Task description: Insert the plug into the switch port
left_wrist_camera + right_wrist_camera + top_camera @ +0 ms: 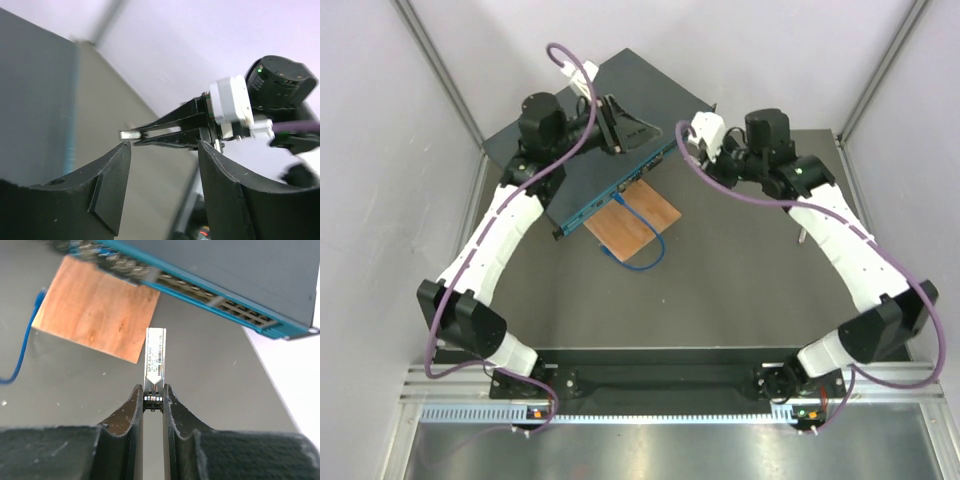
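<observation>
Plug (155, 356), pinched at its rear in the right claw (153, 400), points at the switch (240, 270), short of its port row (200, 292): square it to one port, push straight; left claw (164, 147) stands wide, empty.

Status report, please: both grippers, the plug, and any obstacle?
Left gripper open over dark teal-blue metal switch box. Right gripper shut on small silver metal plug, short of port row. Orange-brown wooden board lies aside, path free.
</observation>
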